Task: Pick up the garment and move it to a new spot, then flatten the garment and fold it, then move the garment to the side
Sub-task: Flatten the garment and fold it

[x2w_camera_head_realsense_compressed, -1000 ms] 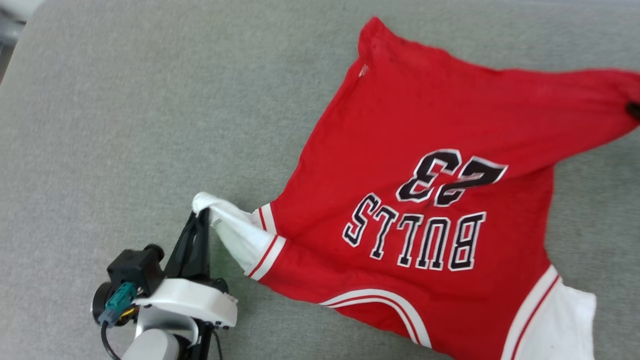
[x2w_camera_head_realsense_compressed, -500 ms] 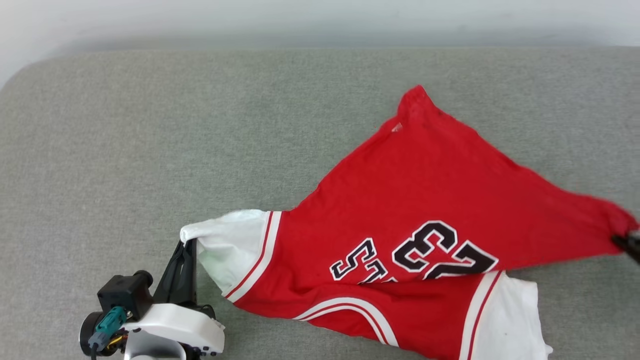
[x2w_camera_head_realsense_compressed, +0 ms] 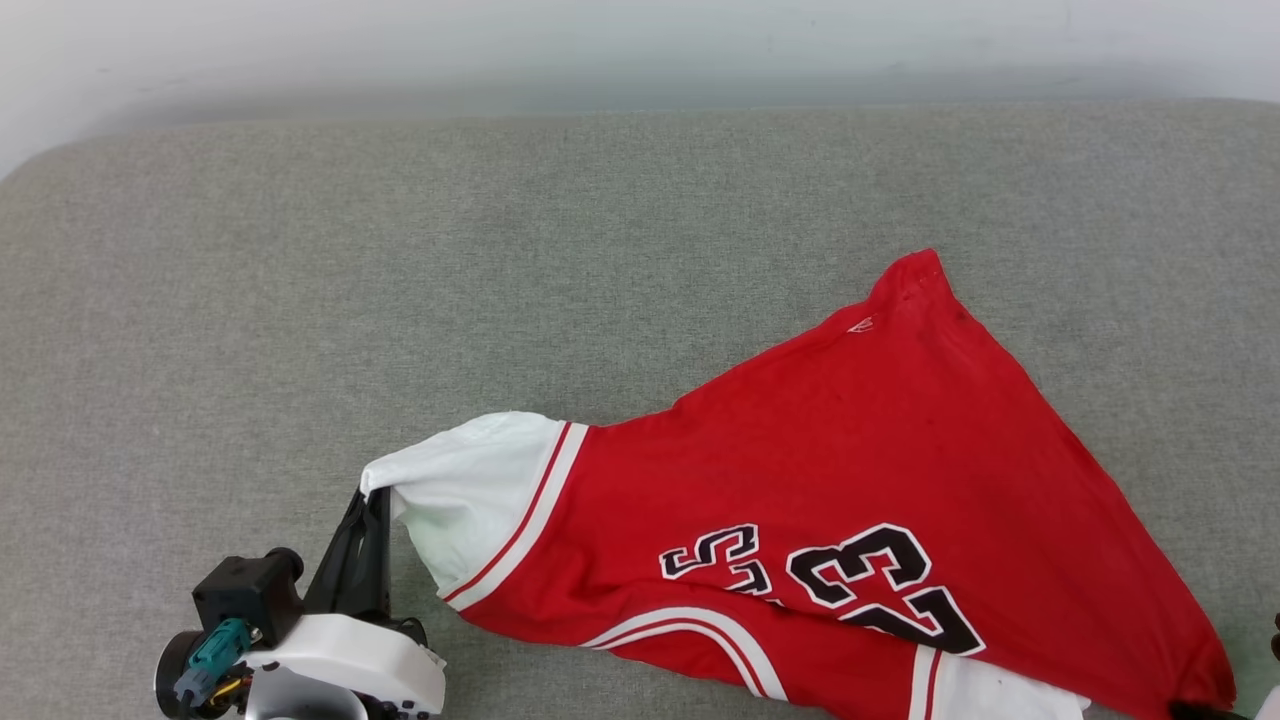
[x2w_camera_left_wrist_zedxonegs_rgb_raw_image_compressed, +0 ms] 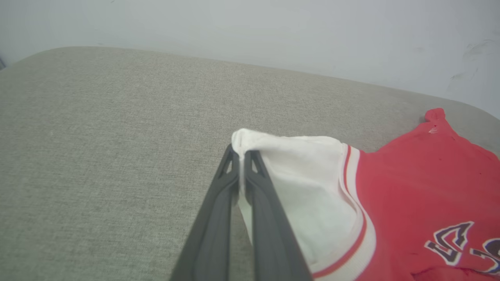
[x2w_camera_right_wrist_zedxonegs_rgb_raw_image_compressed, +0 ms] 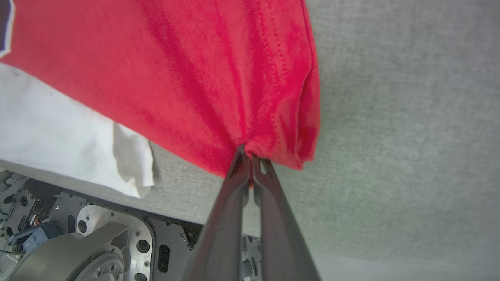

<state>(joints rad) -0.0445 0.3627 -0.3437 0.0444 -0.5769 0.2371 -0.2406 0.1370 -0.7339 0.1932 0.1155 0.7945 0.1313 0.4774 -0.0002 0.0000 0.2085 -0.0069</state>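
Your left hand point(x2w_camera_left_wrist_zedxonegs_rgb_raw_image_compressed: 243, 154) was pinched shut on the white sleeve point(x2w_camera_left_wrist_zedxonegs_rgb_raw_image_compressed: 304, 175) of the garment point(x2w_camera_head_realsense_compressed: 880, 440), and your right hand point(x2w_camera_right_wrist_zedxonegs_rgb_raw_image_compressed: 250, 158) was clamped on its red hem corner point(x2w_camera_right_wrist_zedxonegs_rgb_raw_image_compressed: 285, 144). It lay stretched between them on the grey fabric worktop point(x2w_camera_head_realsense_compressed: 500, 250).

Grey fabric surface point(x2w_camera_head_realsense_compressed: 500, 250); pale wall point(x2w_camera_head_realsense_compressed: 600, 40) behind.

Reading "23" point(x2w_camera_head_realsense_compressed: 880, 590) in black digits edged in white on the red garment point(x2w_camera_head_realsense_compressed: 900, 440), well off to the right of the left gripper point(x2w_camera_head_realsense_compressed: 372, 497). Making out a matching "S" point(x2w_camera_head_realsense_compressed: 712, 560) on the gripper's side of that number, with further letters hidden in a fold. Catching the same "S" at the lower right of the left wrist view. Finding the tiny white logo point(x2w_camera_head_realsense_compressed: 860, 324), far beyond the fingertips, too small to read.
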